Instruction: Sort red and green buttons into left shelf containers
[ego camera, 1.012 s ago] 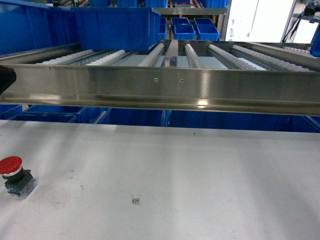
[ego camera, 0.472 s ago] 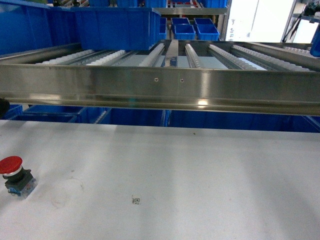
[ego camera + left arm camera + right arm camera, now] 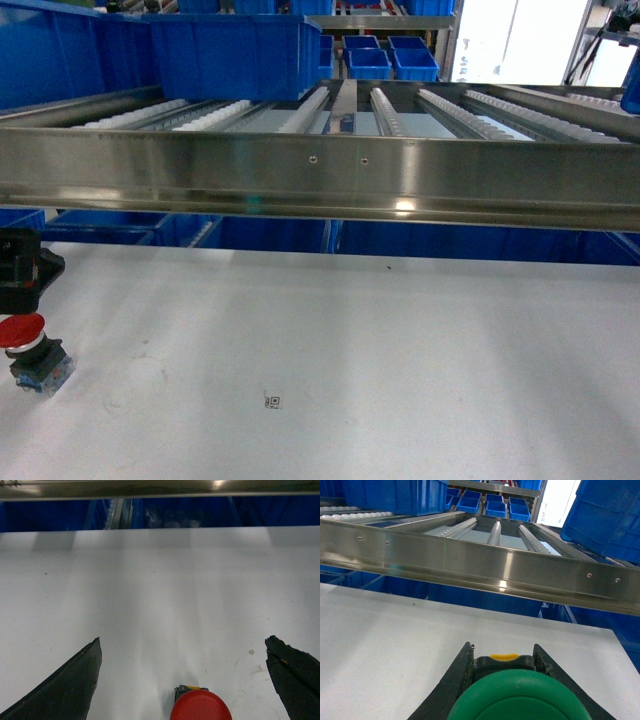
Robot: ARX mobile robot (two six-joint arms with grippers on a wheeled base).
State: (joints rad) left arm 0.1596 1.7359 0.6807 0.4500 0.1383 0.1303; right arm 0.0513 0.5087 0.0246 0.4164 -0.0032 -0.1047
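The red button (image 3: 22, 333) stands upright on the white table at the far left of the head view. My left gripper (image 3: 182, 640) hangs open just above and behind it, its black fingers (image 3: 65, 685) spread wide on either side of the red cap (image 3: 201, 706). In the head view only its dark body (image 3: 22, 272) shows at the left edge. My right gripper (image 3: 503, 650) is shut on the green button (image 3: 520, 697), gripping its dark body above the table; it is outside the head view. The left shelf containers (image 3: 230, 55) sit on the upper rollers at back left.
A steel rail (image 3: 320, 175) fronts the roller shelf across the whole view, overhanging the table's far edge. Small blue bins (image 3: 390, 60) stand far behind and more bins (image 3: 280, 235) below the shelf. A large blue bin (image 3: 610, 515) is at the right. A small printed tag (image 3: 272, 401) lies on the table.
My left gripper has dropped down the left edge of the head view, from beside the steel rail to just over the red button. The button has not moved.
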